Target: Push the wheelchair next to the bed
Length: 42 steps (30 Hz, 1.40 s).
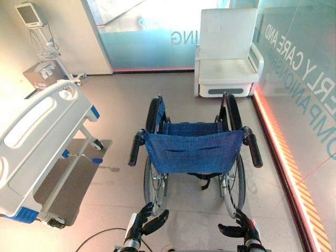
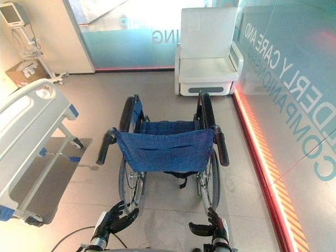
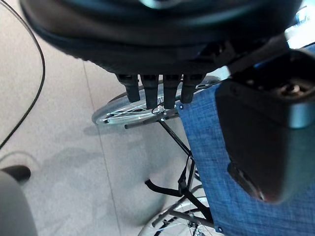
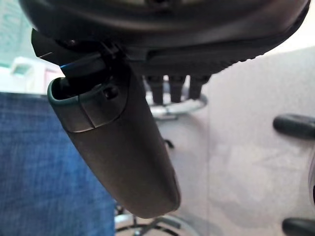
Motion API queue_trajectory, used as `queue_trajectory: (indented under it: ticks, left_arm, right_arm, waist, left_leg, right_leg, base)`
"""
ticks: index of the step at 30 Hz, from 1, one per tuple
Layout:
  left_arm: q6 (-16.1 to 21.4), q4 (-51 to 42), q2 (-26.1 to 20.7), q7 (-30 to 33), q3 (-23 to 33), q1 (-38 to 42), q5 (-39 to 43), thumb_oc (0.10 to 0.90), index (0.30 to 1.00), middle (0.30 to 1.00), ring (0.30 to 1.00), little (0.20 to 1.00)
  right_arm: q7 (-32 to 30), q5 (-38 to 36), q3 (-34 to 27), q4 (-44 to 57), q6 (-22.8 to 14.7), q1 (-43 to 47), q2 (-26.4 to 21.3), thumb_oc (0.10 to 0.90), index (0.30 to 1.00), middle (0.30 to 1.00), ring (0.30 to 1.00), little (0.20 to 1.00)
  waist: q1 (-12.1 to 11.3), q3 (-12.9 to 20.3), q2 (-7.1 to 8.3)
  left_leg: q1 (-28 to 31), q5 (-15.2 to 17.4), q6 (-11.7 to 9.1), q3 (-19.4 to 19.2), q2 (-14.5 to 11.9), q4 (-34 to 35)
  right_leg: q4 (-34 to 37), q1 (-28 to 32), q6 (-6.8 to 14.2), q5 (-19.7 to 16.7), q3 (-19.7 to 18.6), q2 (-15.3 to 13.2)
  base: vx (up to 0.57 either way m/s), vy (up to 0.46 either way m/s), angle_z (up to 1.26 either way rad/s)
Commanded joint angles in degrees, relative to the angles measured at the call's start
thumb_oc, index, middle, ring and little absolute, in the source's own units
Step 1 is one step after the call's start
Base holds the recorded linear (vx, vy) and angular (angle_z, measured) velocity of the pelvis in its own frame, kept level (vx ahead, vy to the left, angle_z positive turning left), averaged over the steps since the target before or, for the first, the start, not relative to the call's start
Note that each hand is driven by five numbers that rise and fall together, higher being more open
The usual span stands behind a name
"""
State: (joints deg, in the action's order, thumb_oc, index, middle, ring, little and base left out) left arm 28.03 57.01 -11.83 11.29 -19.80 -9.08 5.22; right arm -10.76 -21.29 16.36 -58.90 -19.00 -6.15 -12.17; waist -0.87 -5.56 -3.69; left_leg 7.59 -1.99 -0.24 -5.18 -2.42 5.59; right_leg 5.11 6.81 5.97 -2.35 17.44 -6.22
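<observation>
Reaching toward the wheelchair from behind, the left robot hand and the right robot hand sit low at the near edge of the scene, each with fingers loosely spread and the thumb standing apart, holding nothing. Both are short of the chair and below its two black push handles: the left handle and the right handle lie farther off, at either end of the blue backrest. In the left wrist view the fingers hang relaxed, with the backrest cloth and a spoked wheel past them.

The wheelchair stands in the middle of the floor, facing away toward a white armchair at the far wall. The bed lies well apart to the left, its white rail and blue-capped corners angled toward the chair, with a dark shadow beneath it. A red-lit strip and a glass wall run along the right, near the right wheel.

Judged from this layout, the grasp has not yet been made and the whole push remains. Risks: a hand closing on cloth or a wheel rim instead of a handle would give poor steering; an uneven push could swing the chair right into the glass wall; turning left too sharply could drive a wheel into the bed's caster.
</observation>
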Motion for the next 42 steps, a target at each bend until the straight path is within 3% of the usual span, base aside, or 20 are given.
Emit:
queue_trajectory:
  ticks: [1,11,15,25,27,30,31,35,42]
  left_arm:
    - [4.84,-2.75,0.36,0.16,1.42,6.33,0.28,0.800,0.900,0.900,0.900,0.900]
    - [4.98,-1.95,0.64,-2.41,1.63,6.24,2.79,0.800,0.900,0.900,0.900,0.900]
    - [4.75,-2.41,0.44,-2.61,1.39,6.26,2.34,0.800,0.900,0.900,0.900,0.900]
    - [3.80,-2.97,0.09,-2.82,1.19,6.42,2.76,0.800,0.900,0.900,0.900,0.900]
    - [2.00,-2.31,1.00,-3.19,2.86,6.53,11.87,0.800,0.900,0.900,0.900,0.900]
    - [2.03,-2.14,1.01,-2.20,5.75,6.79,13.96,0.800,0.900,0.900,0.900,0.900]
    - [1.51,-3.59,-0.43,-1.64,8.26,7.48,15.70,0.800,0.900,0.900,0.900,0.900]
    - [0.76,-9.09,-4.69,0.78,13.53,9.67,17.42,0.800,0.900,0.900,0.900,0.900]
    - [-2.48,-15.44,-13.30,6.45,18.56,15.64,17.35,0.800,0.900,0.900,0.900,0.900]
  right_arm:
    - [2.31,-2.59,-0.74,-0.30,-3.09,5.83,0.36,0.800,0.900,0.900,0.900,0.900]
    - [3.69,-2.14,-0.81,-0.15,-2.09,5.60,0.32,0.800,0.900,0.900,0.900,0.900]
    - [6.01,-2.40,-0.20,0.84,-3.28,5.93,-0.05,0.800,0.900,0.900,0.900,0.900]
    - [4.88,-3.53,0.02,1.39,-2.85,5.69,-0.32,0.800,0.900,0.900,0.900,0.900]
    - [1.72,-7.37,-1.26,0.25,-0.78,5.79,0.08,0.800,0.900,0.900,0.900,0.900]
    - [1.94,-9.64,-3.37,0.24,0.27,6.37,-0.17,0.800,0.900,0.900,0.900,0.900]
    - [2.23,-11.55,-5.39,1.66,1.83,7.51,-1.75,0.800,0.900,0.900,0.900,0.900]
    - [1.72,-14.49,-9.87,5.97,1.77,10.02,-6.24,0.800,0.900,0.900,0.900,0.900]
    - [-0.08,-17.80,-17.19,11.64,2.42,17.98,-17.73,0.800,0.900,0.900,0.900,0.900]
  waist:
    - [-0.15,-2.90,1.71]
    - [0.26,-3.42,1.93]
    - [0.13,-3.78,1.96]
    - [-0.35,-3.83,1.97]
    - [-0.49,-3.65,1.85]
    - [-0.67,-3.53,2.02]
    - [-0.95,-3.23,2.24]
    - [-1.32,-2.37,2.84]
    - [-1.23,-1.26,3.11]
  left_leg:
    - [1.29,4.54,0.92,-2.08,2.00,-1.31]
    - [0.86,4.36,1.08,-2.48,1.86,-1.52]
    - [0.63,4.26,1.10,-2.39,1.78,-1.53]
    - [0.23,4.21,1.04,-1.95,1.87,-1.69]
    - [0.28,4.02,1.11,-1.87,1.97,-1.60]
    - [0.56,4.00,1.10,-1.73,1.96,-1.56]
    - [0.67,3.93,1.02,-1.76,1.74,-1.50]
    - [0.96,4.10,0.84,-1.93,1.22,-1.22]
    - [1.25,4.09,0.51,-2.22,0.87,-0.81]
  right_leg:
    - [-4.73,0.55,-1.39,4.68,-0.76,-0.08]
    - [-5.06,-0.26,-1.33,4.48,-1.56,0.05]
    - [-5.19,-0.48,-1.33,4.50,-1.51,0.03]
    - [-5.39,-0.67,-1.25,4.63,-0.96,-0.16]
    - [-5.19,-0.56,-1.21,4.34,-1.01,-0.22]
    - [-4.95,-0.18,-1.13,4.11,-1.00,-0.29]
    - [-4.78,-0.01,-1.11,3.93,-1.00,-0.26]
    - [-4.23,0.45,-1.13,3.97,-1.01,0.05]
    - [-3.83,0.79,-0.95,4.06,-1.37,0.15]
  base:
    - [0.00,0.000,0.00]
    - [0.00,0.003,-0.03]
    - [0.00,0.000,0.00]
    - [0.00,0.000,0.00]
    - [0.00,0.000,0.00]
    - [0.01,-0.016,0.00]
    - [0.03,-0.054,0.02]
    - [0.02,-0.062,0.05]
    - [0.00,-0.009,0.03]
